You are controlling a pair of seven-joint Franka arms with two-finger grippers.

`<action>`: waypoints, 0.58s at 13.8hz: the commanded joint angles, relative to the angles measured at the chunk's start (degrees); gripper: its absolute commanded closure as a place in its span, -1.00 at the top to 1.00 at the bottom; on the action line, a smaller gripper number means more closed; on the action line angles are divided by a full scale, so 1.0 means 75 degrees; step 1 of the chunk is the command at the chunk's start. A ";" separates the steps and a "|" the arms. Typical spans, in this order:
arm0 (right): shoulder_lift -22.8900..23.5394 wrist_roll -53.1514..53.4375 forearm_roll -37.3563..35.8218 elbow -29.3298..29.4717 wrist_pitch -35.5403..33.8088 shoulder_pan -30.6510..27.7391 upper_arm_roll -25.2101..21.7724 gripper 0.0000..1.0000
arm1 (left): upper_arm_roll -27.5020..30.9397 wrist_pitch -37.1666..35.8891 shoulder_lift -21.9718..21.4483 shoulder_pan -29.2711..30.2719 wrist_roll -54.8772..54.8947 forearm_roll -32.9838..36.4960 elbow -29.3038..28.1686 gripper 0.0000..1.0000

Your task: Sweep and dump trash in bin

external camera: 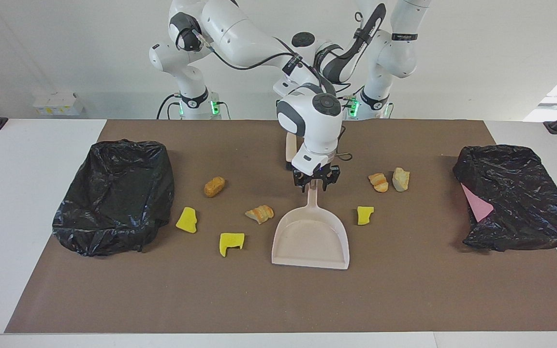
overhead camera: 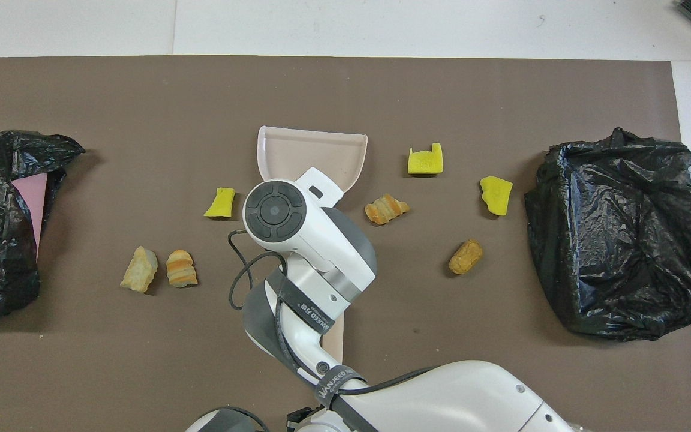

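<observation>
A beige dustpan point(external camera: 310, 239) lies mid-table, its handle pointing to the robots; it also shows in the overhead view point(overhead camera: 312, 153). My right gripper point(external camera: 314, 186) is low over the handle, fingers open on either side of it. The trash lies around the pan. Three yellow sponge pieces point(external camera: 187, 220) point(external camera: 231, 242) point(external camera: 365, 215) and several bread-like chunks point(external camera: 214, 186) point(external camera: 260, 213) point(external camera: 379, 182) point(external camera: 401, 179) rest on the brown mat. My left gripper point(overhead camera: 302, 415) has closed on a brush near the robots' edge, mostly hidden.
A bin lined with a black bag point(external camera: 114, 195) stands at the right arm's end. Another black-bagged bin point(external camera: 515, 198), pink inside, stands at the left arm's end. The beige brush point(external camera: 290, 147) is in my left gripper, nearer to the robots than the dustpan.
</observation>
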 commanded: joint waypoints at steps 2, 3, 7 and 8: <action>0.0002 0.0278 0.0003 -0.0052 0.0077 -0.0119 0.0031 0.11 | 0.0021 0.0068 -0.0939 0.0448 0.0015 -0.0032 -0.0695 -1.00; 0.0002 0.0464 0.0003 -0.0052 0.0077 -0.0107 0.0019 0.09 | -0.0002 -0.0025 -0.1161 0.0531 0.0050 -0.0020 -0.0859 -1.00; -0.0010 0.0828 0.0026 -0.0075 0.0042 -0.0107 0.0031 -0.33 | -0.0002 -0.0752 -0.1351 0.1208 0.0074 0.0074 -0.0931 -1.00; -0.0010 0.0969 0.0201 -0.0075 0.0053 -0.0107 0.0031 -0.37 | 0.0032 -0.1043 -0.1351 0.1513 0.0144 0.0259 -0.0826 -1.00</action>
